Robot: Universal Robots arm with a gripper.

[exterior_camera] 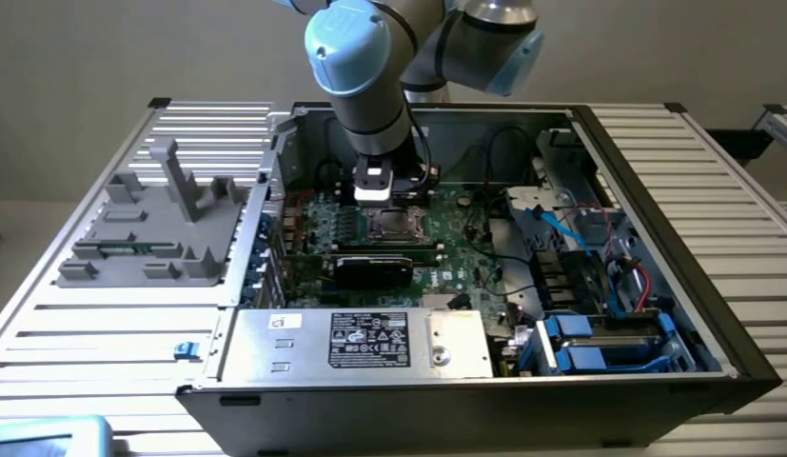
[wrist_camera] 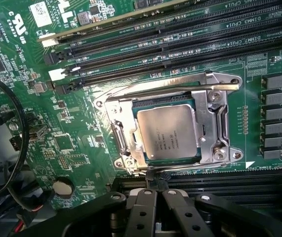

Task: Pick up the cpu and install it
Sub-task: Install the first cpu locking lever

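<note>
Silver cpu [wrist_camera: 167,132] in socket [wrist_camera: 215,123] (edges framed)

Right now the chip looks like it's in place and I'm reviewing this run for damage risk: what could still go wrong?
1. The cpu lies in the socket squarely, but it may still not be fully seated.
2. The shut end effector hangs close over the socket's edge; a small drift might nudge the chip or the frame.
3. A black cable loops near the arm and could snag.

The cpu [wrist_camera: 167,138] lies in the socket [wrist_camera: 217,123] on the motherboard [wrist_camera: 71,148], pincer [wrist_camera: 154,197] just beside.
</note>
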